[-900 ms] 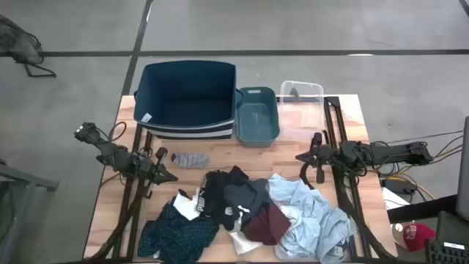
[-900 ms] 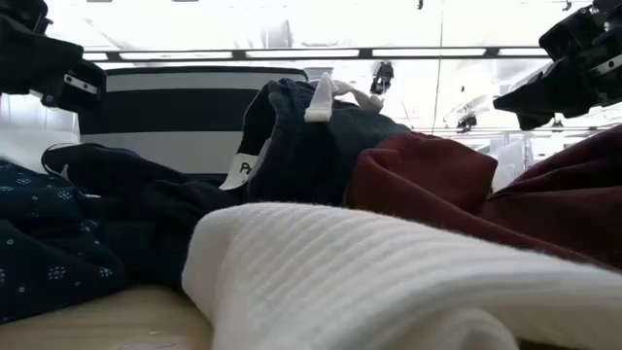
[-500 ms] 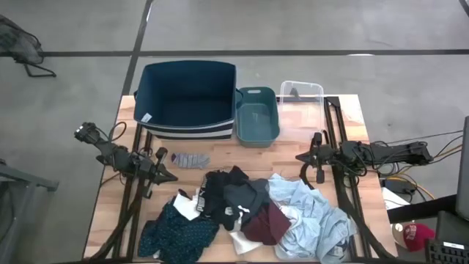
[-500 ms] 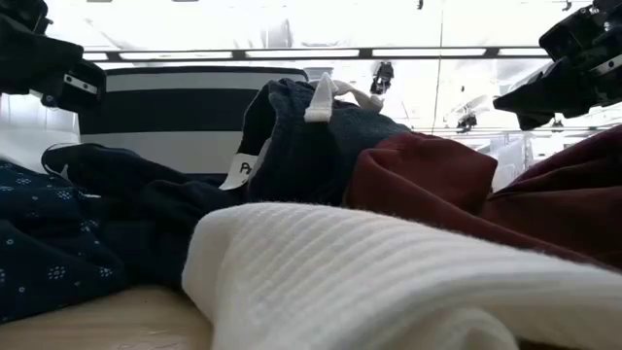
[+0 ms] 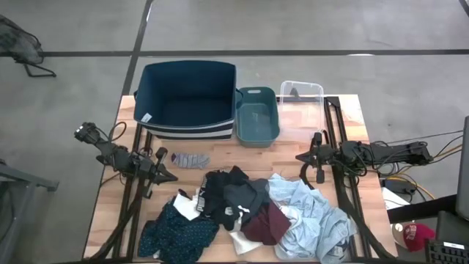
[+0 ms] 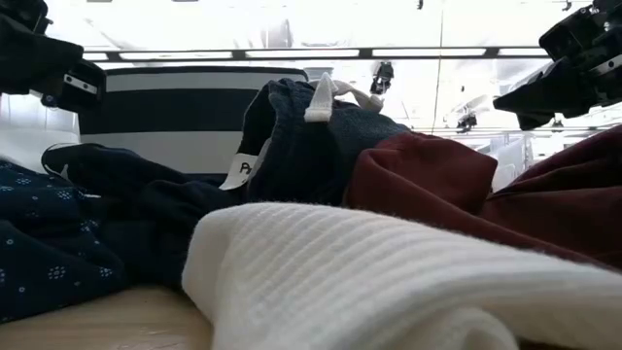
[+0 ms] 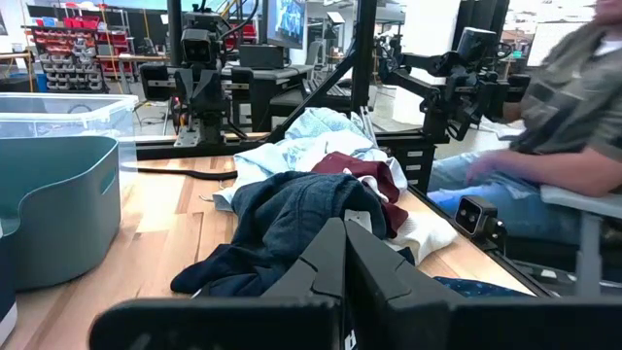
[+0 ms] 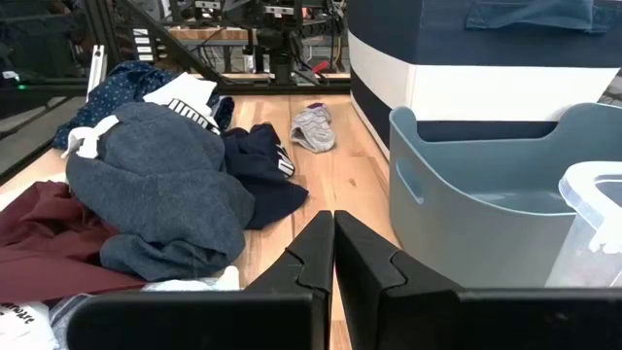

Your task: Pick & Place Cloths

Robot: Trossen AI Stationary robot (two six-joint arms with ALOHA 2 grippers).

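A heap of cloths lies on the table's near half: a dark teal dotted piece (image 5: 178,232), black and dark grey pieces (image 5: 236,193), a maroon piece (image 5: 267,223), a white piece (image 6: 389,282) and light blue shirts (image 5: 315,214). A small grey sock (image 5: 190,159) lies flat by itself, beyond the heap's left part. My left gripper (image 5: 171,177) hovers shut at the table's left, near the sock. My right gripper (image 5: 300,156) hovers shut at the right, above the light blue shirts' far edge. Neither touches a cloth.
Three bins stand along the far edge: a large navy bin (image 5: 186,99), a small teal bin (image 5: 256,114) and a clear plastic bin (image 5: 301,99). Bare wood (image 5: 249,155) lies between bins and heap. A seated person (image 7: 564,107) is beyond the table's near side.
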